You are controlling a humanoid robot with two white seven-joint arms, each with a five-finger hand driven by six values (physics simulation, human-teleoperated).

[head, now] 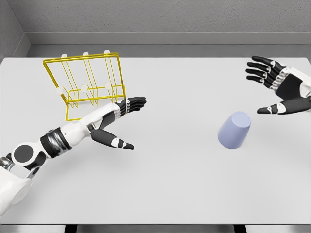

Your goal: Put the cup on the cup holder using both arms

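Observation:
A pale lavender cup stands upside down and slightly tilted on the white table, right of the middle. The yellow wire cup holder with white-tipped pegs stands at the back left. My left hand hovers just in front of the holder's right corner, fingers spread, holding nothing. Above and to the right of the cup is my right hand, open with fingers splayed and apart from the cup.
A grey wall runs behind the table's far edge. The table's front edge lies along the bottom of the view.

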